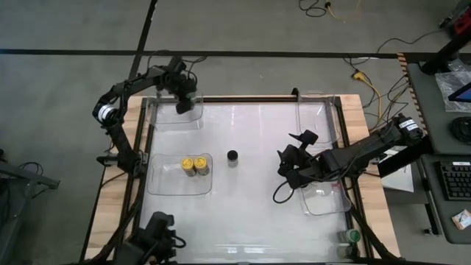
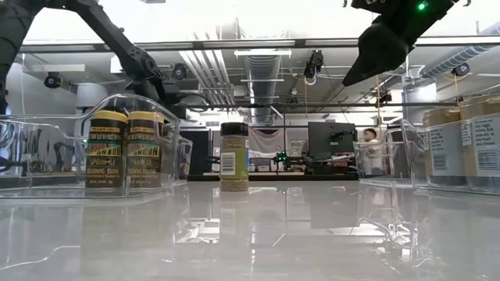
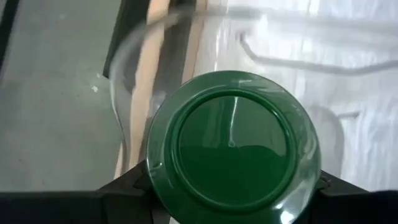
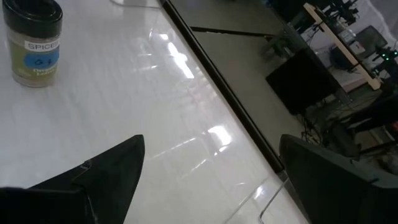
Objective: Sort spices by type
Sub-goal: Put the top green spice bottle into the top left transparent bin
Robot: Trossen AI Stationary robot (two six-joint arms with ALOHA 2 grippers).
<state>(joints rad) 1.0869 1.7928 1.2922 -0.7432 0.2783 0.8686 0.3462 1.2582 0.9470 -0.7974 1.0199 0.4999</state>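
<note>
1. A small cylindrical spice jar with a round green lid [image 3: 233, 146] is pinched between the fingers of the left gripper [image 1: 182, 96], as the left wrist view shows; the step in hand is judged to be the delivery of this jar to a tray.
2. The left gripper is seen in the high view over the clear plastic tray at the far left corner of the table [image 1: 193, 118], with the left arm reaching out from the table's left edge.
3. The next move is judged to call for the green-lidded jar to be lowered upright into that tray and the fingers spread only once it stands on the tray floor.
4. A black-lidded spice jar with a pale label [image 1: 232, 156] is left standing alone near the middle of the white table [image 1: 250, 213], clear of every tray.
5. The right gripper [image 1: 293, 147] is held spread wide and empty, above the table and to the right of the black-lidded jar; the right arm stretches in from the table's right edge.
6. Two yellow-lidded spice jars [image 1: 196, 165] stand side by side in the clear tray at the left [image 1: 158, 184].
7. Tan-lidded jars [image 2: 465, 140] are seen in the low view in a clear tray at the right; their number cannot be told.
</note>
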